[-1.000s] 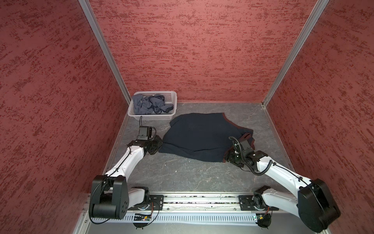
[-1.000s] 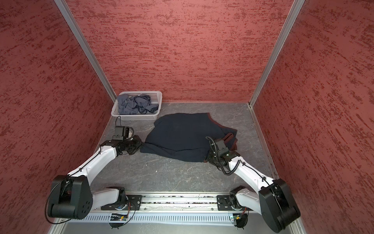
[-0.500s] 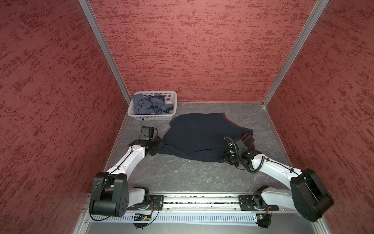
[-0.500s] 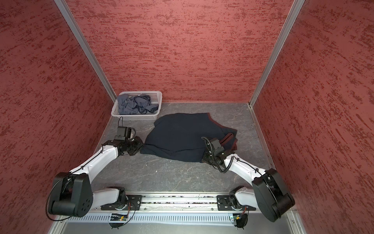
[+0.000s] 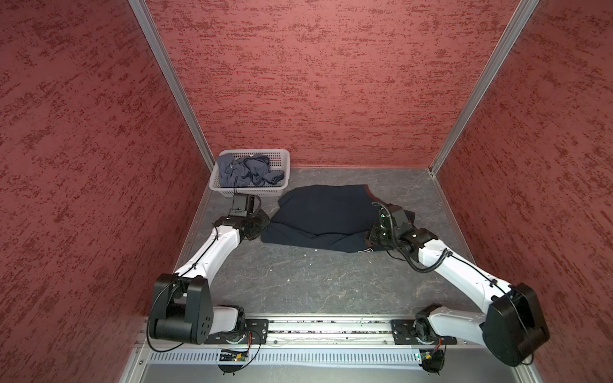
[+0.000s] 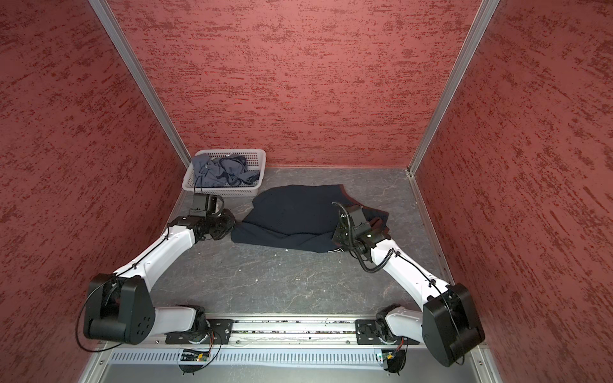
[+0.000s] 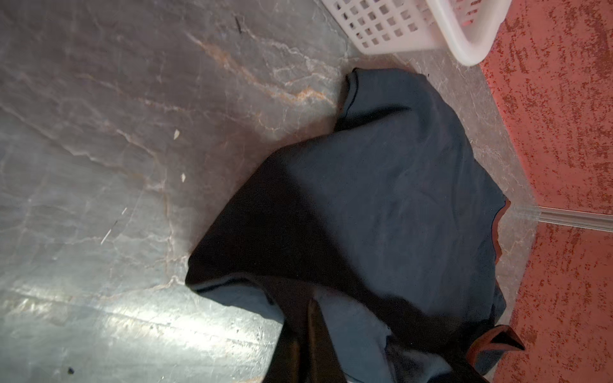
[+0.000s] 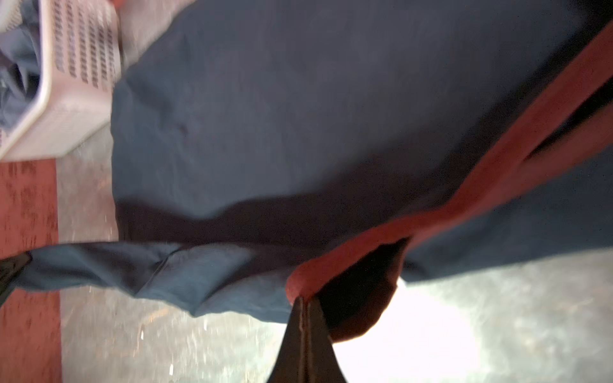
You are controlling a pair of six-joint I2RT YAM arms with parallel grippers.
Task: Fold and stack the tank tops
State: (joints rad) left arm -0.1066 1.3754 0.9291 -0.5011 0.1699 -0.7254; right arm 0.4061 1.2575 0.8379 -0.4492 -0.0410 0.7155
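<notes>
The left fingers [image 7: 308, 348] and right fingers [image 8: 303, 345] each pinch the navy tank top [image 5: 325, 212]. Its near edge runs crosswise between them.

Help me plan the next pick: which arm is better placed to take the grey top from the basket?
Left, probably. The left gripper sits just in front of the basket with the grey top; the right gripper is across the navy top. Both pinch that top.
</notes>
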